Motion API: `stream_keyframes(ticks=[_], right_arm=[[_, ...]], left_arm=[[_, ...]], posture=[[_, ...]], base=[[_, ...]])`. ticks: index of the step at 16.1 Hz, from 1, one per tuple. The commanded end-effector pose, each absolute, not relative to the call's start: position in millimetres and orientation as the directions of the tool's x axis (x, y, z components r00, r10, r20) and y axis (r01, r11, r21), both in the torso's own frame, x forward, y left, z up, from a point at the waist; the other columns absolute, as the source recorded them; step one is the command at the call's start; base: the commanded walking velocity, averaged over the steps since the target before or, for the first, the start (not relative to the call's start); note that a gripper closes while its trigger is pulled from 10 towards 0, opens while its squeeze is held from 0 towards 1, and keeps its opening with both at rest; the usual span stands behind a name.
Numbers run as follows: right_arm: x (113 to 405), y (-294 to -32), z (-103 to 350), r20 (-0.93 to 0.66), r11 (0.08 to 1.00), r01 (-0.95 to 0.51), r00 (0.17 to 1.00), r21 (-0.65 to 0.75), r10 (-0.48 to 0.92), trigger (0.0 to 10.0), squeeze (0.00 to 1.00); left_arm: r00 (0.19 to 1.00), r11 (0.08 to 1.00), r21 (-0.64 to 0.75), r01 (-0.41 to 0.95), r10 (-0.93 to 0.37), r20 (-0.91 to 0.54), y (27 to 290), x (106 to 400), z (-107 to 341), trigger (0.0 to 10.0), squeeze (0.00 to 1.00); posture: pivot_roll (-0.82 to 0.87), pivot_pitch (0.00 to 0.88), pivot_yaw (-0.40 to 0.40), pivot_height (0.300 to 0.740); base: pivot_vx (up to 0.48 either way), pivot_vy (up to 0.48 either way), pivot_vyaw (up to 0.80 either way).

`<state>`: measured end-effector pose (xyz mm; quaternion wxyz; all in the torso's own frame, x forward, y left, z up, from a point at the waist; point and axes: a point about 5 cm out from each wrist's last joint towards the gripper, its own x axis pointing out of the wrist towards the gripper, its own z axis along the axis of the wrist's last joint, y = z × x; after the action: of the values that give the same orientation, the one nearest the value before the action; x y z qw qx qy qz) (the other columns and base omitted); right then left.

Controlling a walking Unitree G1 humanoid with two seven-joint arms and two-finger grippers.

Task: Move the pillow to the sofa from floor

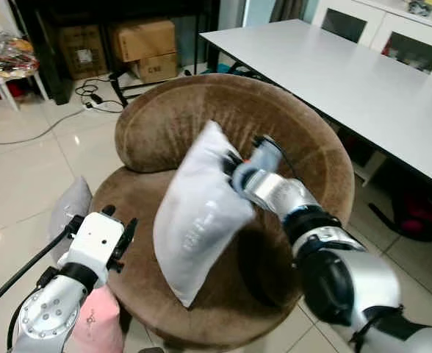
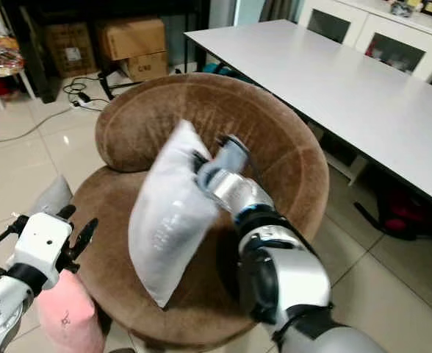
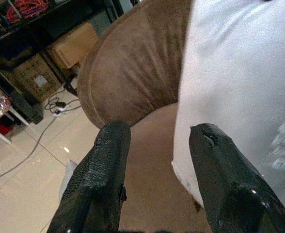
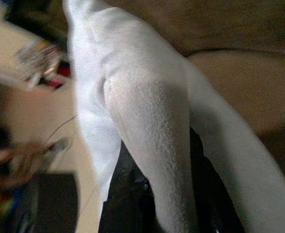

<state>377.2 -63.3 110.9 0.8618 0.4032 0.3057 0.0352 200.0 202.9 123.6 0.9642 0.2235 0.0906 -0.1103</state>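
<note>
Pillow [image 1: 198, 213] in right end effector [image 1: 231, 165] above sofa [image 1: 304, 147]

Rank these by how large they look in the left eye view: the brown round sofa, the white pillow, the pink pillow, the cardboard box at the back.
1. Brown sofa
2. White pillow
3. Pink pillow and cardboard box: look alike; the pillow is cropped and nearer, the box farther, so unranked.
</note>
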Motion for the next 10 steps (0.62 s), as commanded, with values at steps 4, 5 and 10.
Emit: stream_keyframes(ticks=[4,5,10], right_arm=[[385.8,-107.9,110.7,-0.526,0.628,0.362,0.846,0.689,0.090,10.0,0.00],[391.5,-115.5,120.7,-0.485,0.603,0.350,0.872,0.717,0.071,10.0,0.00],[393.4,-142.4,122.8,-0.485,0.585,0.406,0.874,0.702,-0.025,10.0,0.00]], left_arm=[[0.935,0.857,0.393,0.334,-0.246,-0.257,198.7,192.6,126.4,10.0,0.00],[0.936,0.856,0.398,0.330,-0.241,-0.257,201.3,190.7,127.9,10.0,0.00],[0.921,0.848,0.380,0.369,-0.279,-0.272,200.4,190.8,129.4,10.0,0.00]], posture=[[0.16,0.000,-0.085,0.740],[0.16,0.000,-0.088,0.740],[0.16,0.000,-0.085,0.740]], base=[[0.000,0.000,0.00],[0.000,0.000,0.00],[0.000,0.000,0.00]])
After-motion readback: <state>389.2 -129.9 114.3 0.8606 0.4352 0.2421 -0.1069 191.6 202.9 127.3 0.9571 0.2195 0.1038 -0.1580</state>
